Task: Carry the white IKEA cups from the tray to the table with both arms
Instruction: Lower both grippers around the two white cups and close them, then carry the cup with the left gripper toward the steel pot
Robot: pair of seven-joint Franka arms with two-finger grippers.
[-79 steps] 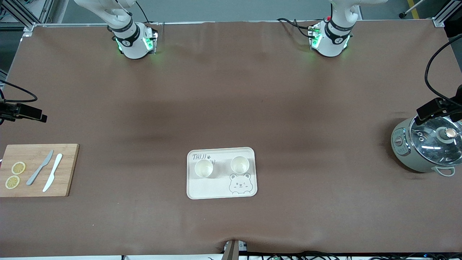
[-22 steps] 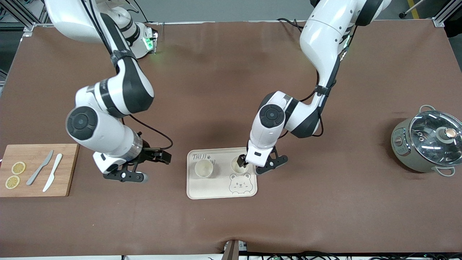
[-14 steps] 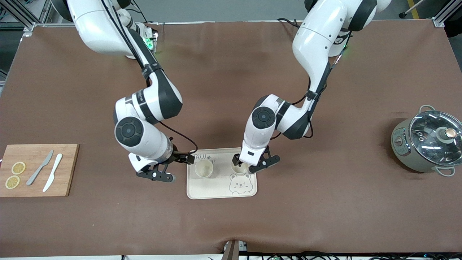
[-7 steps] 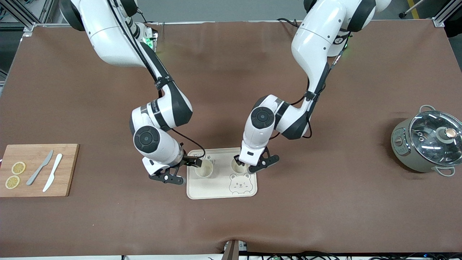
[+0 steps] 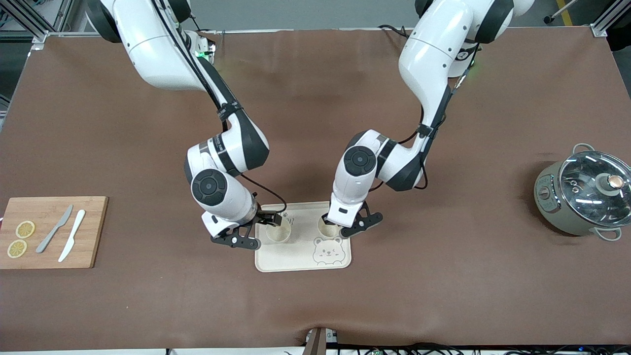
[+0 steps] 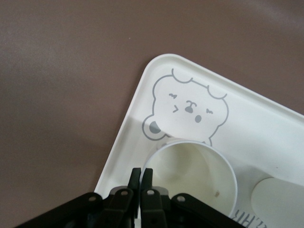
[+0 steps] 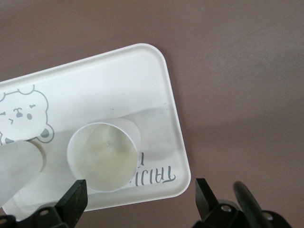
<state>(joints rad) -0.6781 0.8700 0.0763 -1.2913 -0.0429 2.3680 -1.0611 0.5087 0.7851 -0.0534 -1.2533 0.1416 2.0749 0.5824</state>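
The left gripper [image 6: 141, 183] has its jaws pinched together on the rim wall of one white cup [image 6: 192, 168], one finger inside and one outside. That cup stands on the tray [image 5: 291, 259] beside the printed bear face [image 5: 328, 250], near the tray edge toward the left arm's end of the table [image 5: 443, 276]. Such a thin pinch on a tapered wall looks risky: on lifting, the cup could swing, tilt or slip out.

The right gripper [image 7: 140, 197] hangs with its jaws spread wide above the tray's corner by the lettering. The other white cup [image 7: 102, 156] stands there, not yet between the fingers. The open span straddles the tray rim, so if it descends off-centre a finger may strike the rim or knock the cup over. The two cups stand near each other, and either arm's move could jog the tray.
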